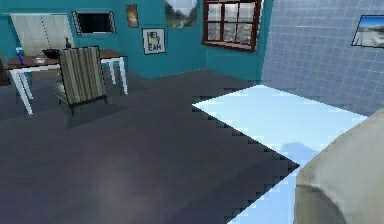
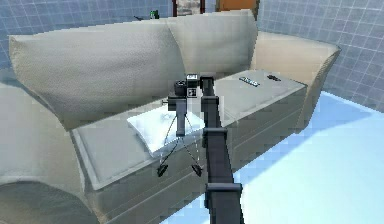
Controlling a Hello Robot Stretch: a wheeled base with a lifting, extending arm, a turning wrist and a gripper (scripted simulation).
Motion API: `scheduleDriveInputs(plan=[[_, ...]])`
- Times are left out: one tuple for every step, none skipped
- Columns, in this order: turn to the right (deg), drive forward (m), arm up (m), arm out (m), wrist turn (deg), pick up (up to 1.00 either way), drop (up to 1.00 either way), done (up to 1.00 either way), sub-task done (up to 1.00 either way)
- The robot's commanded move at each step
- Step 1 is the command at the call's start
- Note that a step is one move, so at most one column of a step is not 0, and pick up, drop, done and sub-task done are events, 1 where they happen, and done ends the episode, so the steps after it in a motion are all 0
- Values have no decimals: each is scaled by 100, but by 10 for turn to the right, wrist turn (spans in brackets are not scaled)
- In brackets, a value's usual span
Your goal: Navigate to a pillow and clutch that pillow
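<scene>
Ahead, the tool (image 2: 178, 169) meets a pale flat square (image 2: 148, 127) on the sofa (image 2: 100, 60).

1. One sofa (image 2: 110, 150), with two back cushions (image 2: 90, 62).
2. One pale square (image 2: 150, 125) and two small dark things (image 2: 250, 80) on its seat.
3. One table (image 1: 60, 62) and one striped chair (image 1: 82, 75), at ten o'clock in the forward view.
4. One window (image 1: 232, 22) and four wall pictures (image 1: 154, 40).
5. One pale stretch of floor.

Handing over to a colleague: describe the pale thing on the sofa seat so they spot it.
Start at the big beige sofa. On its seat, by the gripper, lies a flat pale square, probably the pillow. It is whiter than the beige upholstery and much larger than the small dark thing farther right on the seat.
</scene>
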Motion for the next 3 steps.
scheduleDriveInputs(plan=[[0, 0, 0, 0, 450, 0, 0, 0, 0], [0, 0, 0, 0, 450, 0, 0, 0, 0], [0, 0, 0, 0, 300, 0, 0, 0, 0]])
